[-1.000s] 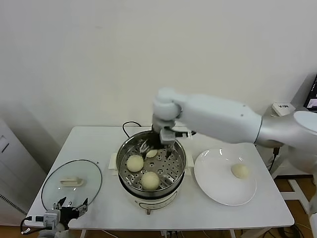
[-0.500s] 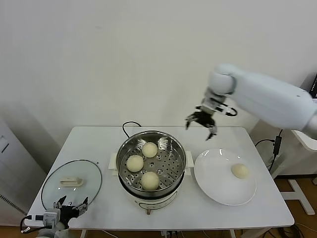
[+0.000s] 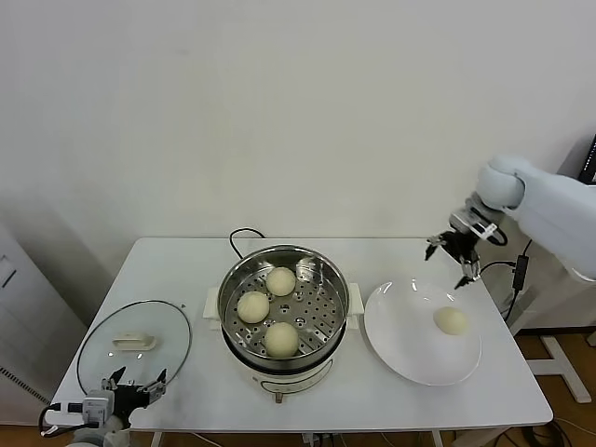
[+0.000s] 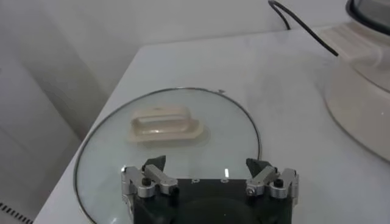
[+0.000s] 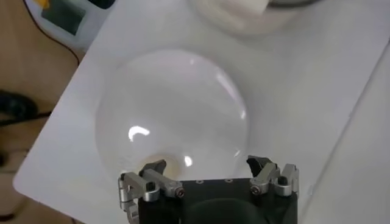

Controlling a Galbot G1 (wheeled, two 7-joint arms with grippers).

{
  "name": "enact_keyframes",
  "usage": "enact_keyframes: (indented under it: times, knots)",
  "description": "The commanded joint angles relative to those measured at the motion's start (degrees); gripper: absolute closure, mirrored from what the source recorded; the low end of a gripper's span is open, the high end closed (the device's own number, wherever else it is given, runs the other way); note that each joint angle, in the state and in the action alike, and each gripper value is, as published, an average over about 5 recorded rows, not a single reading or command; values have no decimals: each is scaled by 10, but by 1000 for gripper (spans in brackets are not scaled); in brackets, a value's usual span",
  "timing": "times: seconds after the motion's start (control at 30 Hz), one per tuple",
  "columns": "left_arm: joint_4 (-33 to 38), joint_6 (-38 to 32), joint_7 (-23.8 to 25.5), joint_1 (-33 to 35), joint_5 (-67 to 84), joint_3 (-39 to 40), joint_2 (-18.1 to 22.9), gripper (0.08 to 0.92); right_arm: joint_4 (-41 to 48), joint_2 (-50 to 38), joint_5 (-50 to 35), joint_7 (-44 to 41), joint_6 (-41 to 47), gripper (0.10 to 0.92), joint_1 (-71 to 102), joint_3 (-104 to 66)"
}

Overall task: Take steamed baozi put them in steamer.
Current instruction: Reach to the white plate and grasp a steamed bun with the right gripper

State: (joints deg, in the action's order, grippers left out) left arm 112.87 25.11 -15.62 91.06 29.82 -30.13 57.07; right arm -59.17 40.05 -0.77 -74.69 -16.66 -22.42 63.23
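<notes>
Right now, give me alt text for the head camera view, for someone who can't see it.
A steel steamer at the middle of a white table holds three buns; a fourth bun sits on a white plate to its right. The open right gripper hovers above the plate's far edge; a glass lid lies left, near the open left gripper.

A round, shiny stainless-steel steamer pot (image 3: 284,307) with a perforated tray sits upright on a white electric base at the table's centre. Three smooth, cream-white dough buns rest on the tray, apart from one another: at twelve o'clock (image 3: 280,280), nine o'clock (image 3: 252,306) and six o'clock (image 3: 281,339). A fourth bun (image 3: 451,320) lies outside the steamer, at its three o'clock.
</notes>
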Motion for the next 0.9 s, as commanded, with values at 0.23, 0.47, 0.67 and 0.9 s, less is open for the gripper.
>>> enact_keyframes:
  times: [0.23, 0.47, 0.67, 0.9]
  knots:
    - [2, 1, 0, 1, 0, 0, 2, 177, 91, 16, 90, 51, 6, 203, 166, -116]
    - [2, 0, 0, 3, -1, 0, 2, 177, 106, 27, 110, 64, 7, 203, 187, -136]
    - [2, 0, 0, 4, -1, 0, 3, 177, 109, 31, 119, 77, 11, 203, 204, -148]
    - [2, 1, 0, 6, -3, 1, 3, 177, 114, 35, 142, 82, 16, 205, 219, -169]
